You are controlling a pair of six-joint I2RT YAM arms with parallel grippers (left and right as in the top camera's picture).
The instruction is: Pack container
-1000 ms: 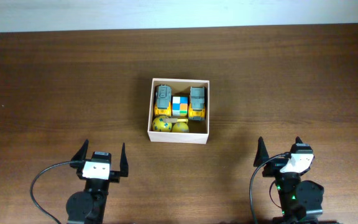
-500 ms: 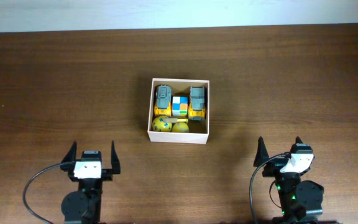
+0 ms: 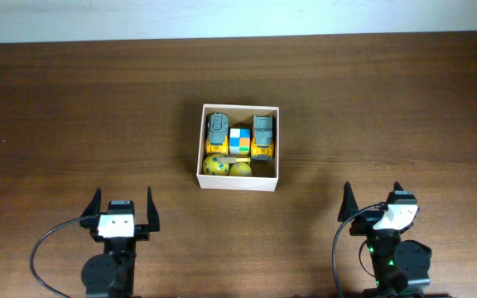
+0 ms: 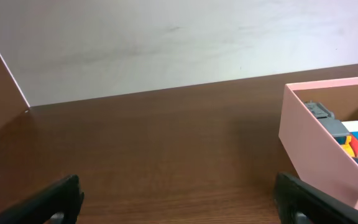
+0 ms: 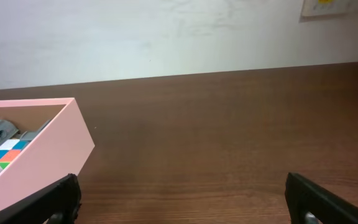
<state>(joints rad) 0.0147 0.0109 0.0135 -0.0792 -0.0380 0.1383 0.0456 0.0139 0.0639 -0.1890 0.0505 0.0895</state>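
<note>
Carefully: see left gripper (image 3: 123,192) and right gripper (image 3: 372,189) wide, empty, near; reach far too fast, maybe knock the full container (image 3: 238,182), spill toys (image 3: 238,142).

Left arm (image 3: 108,271): black, round-bodied housing with a white rectangular cap (image 3: 118,221) bearing small dark marks. Left fingers (image 3: 96,204): black, tapering to points. Left cable (image 3: 41,251): black, a single loop on the left side.

Right arm (image 3: 404,263): same black build, white angled cap (image 3: 390,217), green indicator lights (image 3: 392,263) on the housing. Right fingers (image 3: 347,199): black, pointed. Right cable (image 3: 335,248): black, a single loop.
</note>
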